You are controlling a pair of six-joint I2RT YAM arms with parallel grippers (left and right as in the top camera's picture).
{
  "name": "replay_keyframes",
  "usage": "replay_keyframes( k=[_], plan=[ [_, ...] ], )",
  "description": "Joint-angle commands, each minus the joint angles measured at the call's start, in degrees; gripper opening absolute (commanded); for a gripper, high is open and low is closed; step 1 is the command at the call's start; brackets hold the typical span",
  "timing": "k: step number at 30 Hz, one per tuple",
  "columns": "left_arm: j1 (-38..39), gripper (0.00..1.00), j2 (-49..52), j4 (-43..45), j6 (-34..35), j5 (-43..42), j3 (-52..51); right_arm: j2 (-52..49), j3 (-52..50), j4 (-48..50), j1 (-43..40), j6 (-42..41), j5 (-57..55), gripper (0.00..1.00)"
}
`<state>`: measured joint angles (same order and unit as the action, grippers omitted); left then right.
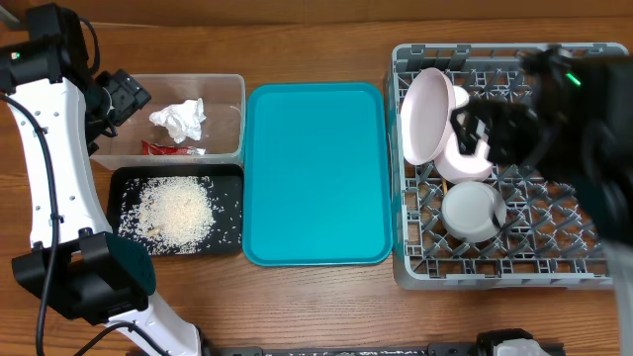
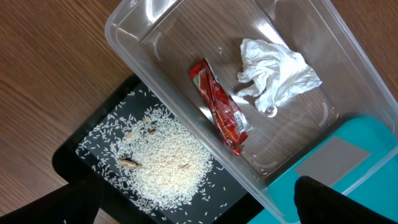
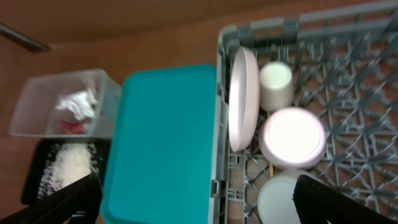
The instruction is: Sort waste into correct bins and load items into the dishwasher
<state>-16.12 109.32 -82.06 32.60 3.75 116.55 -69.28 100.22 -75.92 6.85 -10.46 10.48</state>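
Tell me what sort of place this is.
Probably a tabletop dish-clearing test station rather than a real kitchen: a grey dish rack stands in for a dishwasher, beside a teal tray, with a clear tub and black tray as waste bins.

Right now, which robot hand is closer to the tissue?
Left. The left hand is at the edge of the tub, right beside the tissue; the right hand is far away, above the rack.
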Motion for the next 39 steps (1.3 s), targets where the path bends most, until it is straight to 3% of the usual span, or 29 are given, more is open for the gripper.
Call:
replay_keyframes(
  k=[1, 14, 20, 24, 28, 35, 36, 37, 39],
  plan=[
    [0.4, 1.00, -0.2, 0.0, -0.7, 0.7, 0.3, 7.4, 1.4, 0.2, 0.2, 0.5, -0.8, 1.00],
    [0.4, 1.00, -0.2, 0.0, -0.7, 0.7, 0.3, 31.8, -0.3, -4.6, 0.2, 0.5, -5.1, 1.00],
    [0.4, 1.00, -0.2, 0.0, -0.7, 0.7, 0.3, 41.8, -8.9, -4.0, 0.2, 0.5, -5.1, 1.00],
    [0.4, 1.00, -0.2, 0.0, -0.7, 0.7, 0.3, 49.0, -19.8, 0.3, 0.2, 0.0, -4.9, 1.00],
    [0.4, 1.00, -0.2, 0.0, -0.7, 0.7, 0.3, 56.9, -33.5, 9.5, 0.1, -0.2, -4.9, 1.00],
    [0.4, 1.00, -0.2, 0.0, -0.7, 0.7, 0.3, 67.9, -60.0, 39.0, -1.2, -0.2, -5.0, 1.00],
    [0.4, 1.00, -0.2, 0.0, -0.7, 0.7, 0.3, 68.6, -64.0, 44.5, -1.2, -0.2, -4.9, 1.00],
    [0.4, 1.00, -0.2, 0.0, -0.7, 0.7, 0.3, 69.1, -84.7, 74.3, -1.1, -1.6, -4.9, 1.00],
    [0.4, 1.00, -0.2, 0.0, -0.7, 0.7, 0.3, 69.1, -88.5, 78.6, -1.1, -1.7, -4.9, 1.00]
  ],
)
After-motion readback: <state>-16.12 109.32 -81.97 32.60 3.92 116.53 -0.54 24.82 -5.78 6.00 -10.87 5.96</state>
